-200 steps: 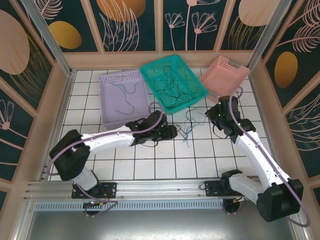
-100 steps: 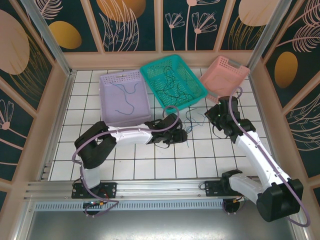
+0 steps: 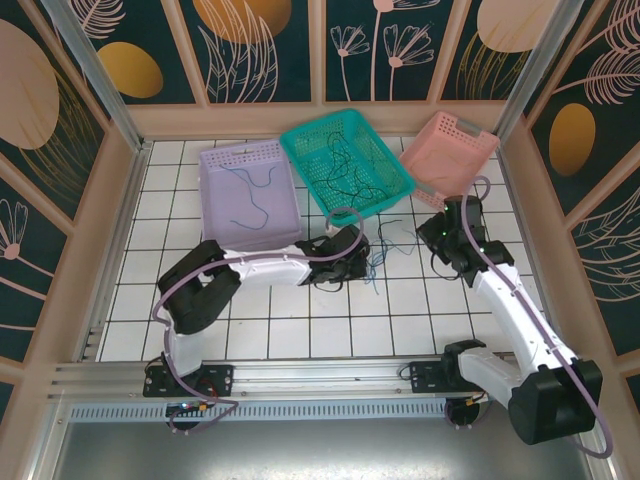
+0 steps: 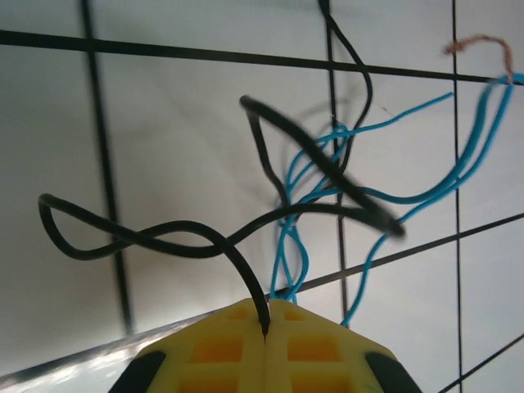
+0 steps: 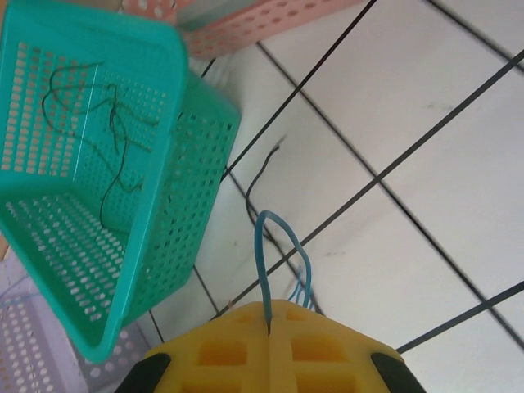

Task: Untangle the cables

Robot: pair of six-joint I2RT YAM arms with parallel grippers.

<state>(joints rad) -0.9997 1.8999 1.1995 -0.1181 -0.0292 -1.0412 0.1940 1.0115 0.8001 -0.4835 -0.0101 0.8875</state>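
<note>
**A:** What has the left gripper (image 4: pixel 266 318) got?
**B:** It is clenched on the thin black cable (image 4: pixel 327 169), which is tangled with the thin blue cable (image 4: pixel 479 131) on the white tiled table (image 4: pixel 180 139).
**A:** And the right gripper (image 5: pixel 268 321)?
**B:** It is pinching a loop of the blue cable, just near of the teal plastic basket (image 5: pixel 188 205).

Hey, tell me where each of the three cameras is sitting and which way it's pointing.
Top external: above and behind the bases, looking down on the tiled table; left arm and right arm show.
Left wrist: on the left arm, facing the tiles; left gripper shut on the black cable.
Right wrist: on the right arm, facing the teal basket; right gripper shut on the blue cable.
Shared: both wrist views show the blue cable.
</note>
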